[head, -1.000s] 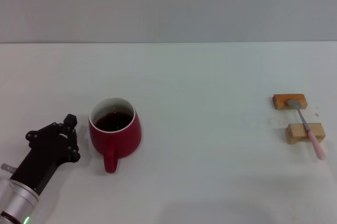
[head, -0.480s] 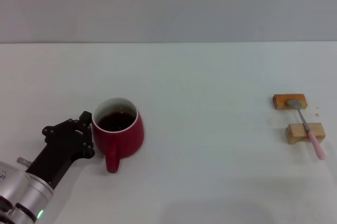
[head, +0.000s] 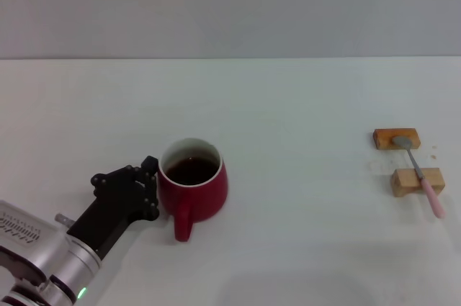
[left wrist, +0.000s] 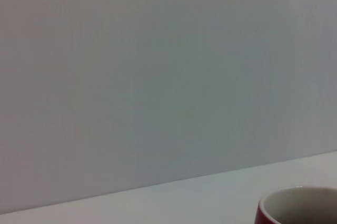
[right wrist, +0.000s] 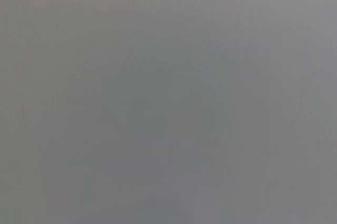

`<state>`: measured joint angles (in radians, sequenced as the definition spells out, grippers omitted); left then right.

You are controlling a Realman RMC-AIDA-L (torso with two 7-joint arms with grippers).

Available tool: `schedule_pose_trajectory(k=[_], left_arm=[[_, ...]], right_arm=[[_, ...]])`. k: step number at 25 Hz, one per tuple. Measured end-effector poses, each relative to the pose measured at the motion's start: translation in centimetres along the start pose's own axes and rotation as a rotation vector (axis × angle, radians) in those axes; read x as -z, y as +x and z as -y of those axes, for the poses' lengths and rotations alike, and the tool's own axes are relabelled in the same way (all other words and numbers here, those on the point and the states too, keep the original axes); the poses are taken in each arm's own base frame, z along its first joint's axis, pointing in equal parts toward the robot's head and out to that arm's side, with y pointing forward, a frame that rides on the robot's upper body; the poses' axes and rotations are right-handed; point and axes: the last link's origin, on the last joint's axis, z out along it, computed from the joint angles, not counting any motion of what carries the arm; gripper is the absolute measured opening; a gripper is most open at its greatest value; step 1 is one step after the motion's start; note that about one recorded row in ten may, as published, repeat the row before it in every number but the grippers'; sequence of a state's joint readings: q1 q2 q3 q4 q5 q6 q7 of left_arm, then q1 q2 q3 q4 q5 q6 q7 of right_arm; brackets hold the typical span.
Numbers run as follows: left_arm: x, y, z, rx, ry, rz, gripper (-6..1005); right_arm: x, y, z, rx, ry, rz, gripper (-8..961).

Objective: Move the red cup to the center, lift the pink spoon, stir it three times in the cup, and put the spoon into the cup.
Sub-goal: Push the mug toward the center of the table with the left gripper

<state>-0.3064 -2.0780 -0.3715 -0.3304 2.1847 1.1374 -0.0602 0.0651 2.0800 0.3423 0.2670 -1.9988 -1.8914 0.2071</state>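
From the head camera, you see the left gripper (head: 150, 187) pressed against the side of the red cup (head: 193, 185), left of the middle of the white tabletop (head: 288, 104). Whether its jaws are wide or narrow you cannot tell; they look to be pushing the cup, not clasping it. Judge the cup heavy for its size: glossy glazed ceramic, rounded, rigid, breakable, with dark liquid near the white inner rim. It will probably slide easily on the smooth surface, yet a jerk could slop the drink; push low on the body, or take the loop handle facing you. Well apart, at far right, the pink spoon (head: 422, 181) lies bridged across two small wooden blocks (head: 417, 181), its grey metal bowl on the farther one. Thin, light, stiff and slick, it is best pinched at the pale handle overhanging the nearer block.

The left wrist camera gives you only the cup's rim (left wrist: 300, 205) before a blank wall.

The right wrist camera shows you plain grey; the right gripper is unseen.
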Motion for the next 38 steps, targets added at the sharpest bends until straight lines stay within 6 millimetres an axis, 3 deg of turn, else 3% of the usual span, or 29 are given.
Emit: schedule_pose_trajectory(k=[7,15,38], left_arm=[[1.4,-0.5,0.6,0.002,0.054,0.003,-3],[2.5,-0.7,-0.5,0.049,0.059,-0.005,-3],[0.2,0.6,-3.6,0.094,-0.054,-0.035,-2]], right_arm=[[0.0,0.0,-0.1,-0.003,-0.006,-0.002,715],[-0.1,0.1,-0.3,-0.009,-0.015,-0.002,715],[-0.8,0.2,-0.6,-0.020,-0.038,0.008,714]])
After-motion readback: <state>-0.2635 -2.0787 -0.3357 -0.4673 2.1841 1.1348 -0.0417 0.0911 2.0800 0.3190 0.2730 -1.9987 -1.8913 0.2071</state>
